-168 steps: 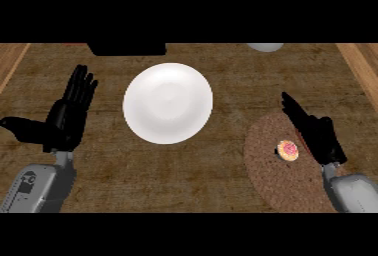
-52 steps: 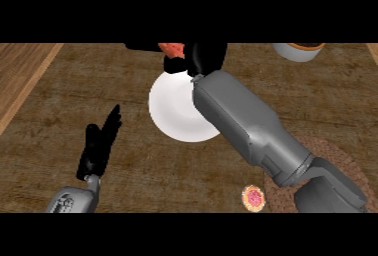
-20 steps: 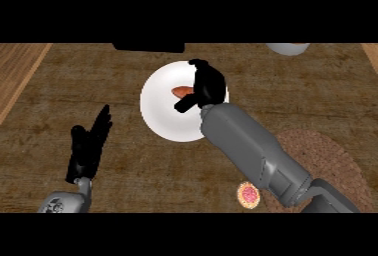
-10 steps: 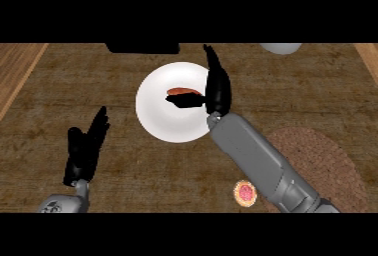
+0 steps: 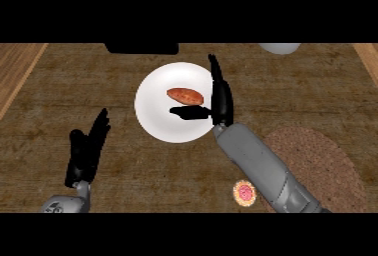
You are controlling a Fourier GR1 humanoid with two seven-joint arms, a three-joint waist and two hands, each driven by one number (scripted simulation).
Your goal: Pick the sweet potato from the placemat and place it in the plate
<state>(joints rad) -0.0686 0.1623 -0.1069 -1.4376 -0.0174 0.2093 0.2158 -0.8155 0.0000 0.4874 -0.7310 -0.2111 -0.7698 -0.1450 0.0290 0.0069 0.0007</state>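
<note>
Right hand: I see my right hand [image 5: 219, 97] stretched out over the right edge of the plate, fingers straight and pointing away from me, thumb sticking out to the left across the plate's middle. It has hold of nothing.
Right forearm: my grey right forearm [image 5: 260, 167] runs in from the lower right on a slant, passing the left edge of the placemat on its way up to the plate.
Left hand: my left hand [image 5: 87, 150] shows at the lower left, well apart from the plate, fingers straight and pointing up, resting and holding nothing.
Sweet potato: the sweet potato [image 5: 185, 96] lies on the plate, in its upper half, just left of my right hand's fingers and just above the thumb. I can't tell whether the thumb touches it.
Plate: the white plate [image 5: 159, 122] sits on the brown surface [image 5: 88, 85], near the middle of my view.
Placemat: the round woven placemat [image 5: 325, 165] lies at the right, partly under my right forearm.
Other things: a small round pink and yellow object [image 5: 245, 192] lies beside the placemat's lower left edge; a dark object [image 5: 142, 48] and a pale grey one [image 5: 279, 47] are cut off at the far edge.
</note>
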